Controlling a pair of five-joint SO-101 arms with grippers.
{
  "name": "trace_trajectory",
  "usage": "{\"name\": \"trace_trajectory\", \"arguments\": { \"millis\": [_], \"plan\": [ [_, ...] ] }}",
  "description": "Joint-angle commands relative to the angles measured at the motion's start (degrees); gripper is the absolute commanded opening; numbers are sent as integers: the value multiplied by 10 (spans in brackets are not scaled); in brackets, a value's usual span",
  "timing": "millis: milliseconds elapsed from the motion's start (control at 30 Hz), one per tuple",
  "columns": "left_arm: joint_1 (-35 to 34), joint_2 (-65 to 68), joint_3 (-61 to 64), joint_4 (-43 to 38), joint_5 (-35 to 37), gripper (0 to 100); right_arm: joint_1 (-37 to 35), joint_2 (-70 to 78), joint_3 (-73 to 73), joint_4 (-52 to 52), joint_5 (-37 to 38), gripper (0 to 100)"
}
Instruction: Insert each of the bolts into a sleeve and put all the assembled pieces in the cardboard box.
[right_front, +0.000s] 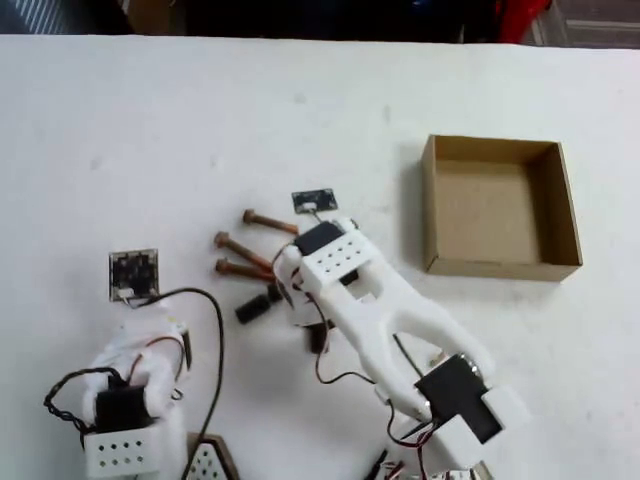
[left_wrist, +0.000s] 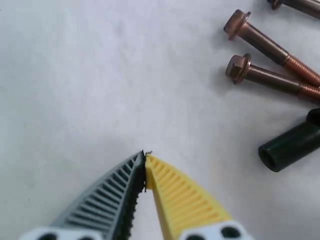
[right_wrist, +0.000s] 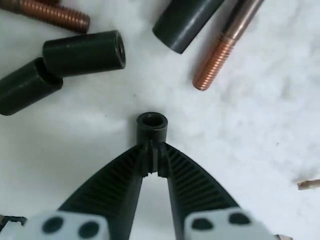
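Where the right jaws narrow to a pinch, their black tips hold a short black sleeve (right_wrist: 152, 124). It is seen almost end-on. Its open bore faces the wrist camera and its long axis runs away toward the white counter (right_wrist: 260, 125), so it stands close to upright. Whether its far end touches the counter cannot be told.

Around it three more sleeves lie on their sides. One (right_wrist: 85, 52) lies just beside another (right_wrist: 25, 86), and a third (right_wrist: 187, 20) lies alongside a copper-coloured bolt (right_wrist: 225, 47). That bolt's threaded tip is near the held piece but apart from it.

The left jaws, one grey and one yellow, are closed tip to tip on nothing, over bare counter. Beyond them two bolts (left_wrist: 270, 42) (left_wrist: 272, 80) lie nearly parallel with their hex heads at the same end. A sleeve (left_wrist: 290, 145) lies near their threaded ends.

From the high view, the right arm (right_front: 390, 310) stretches across the counter and covers part of the cluster of loose bolts (right_front: 250, 245). The left arm (right_front: 130, 390) sits folded near the counter's near edge. The open-topped cardboard box (right_front: 500, 265) stands well apart from the parts, on the right arm's side.
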Motion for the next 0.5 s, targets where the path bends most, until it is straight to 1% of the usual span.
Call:
{"name": "trace_trajectory", "arguments": {
  "millis": [0,300,433,467],
  "plan": [
    [-5,-7,0,-13,6,23,-4,-2,-4,-7,12,18],
    [-5,-7,0,-13,6,23,-4,-2,0,-21,13,22],
    [-5,-7,0,-13,6,23,-15,-5,22,-36,13,89],
    [-4,-7,0,-13,6,23,-22,-6,26,-39,13,93]
  ]
}}
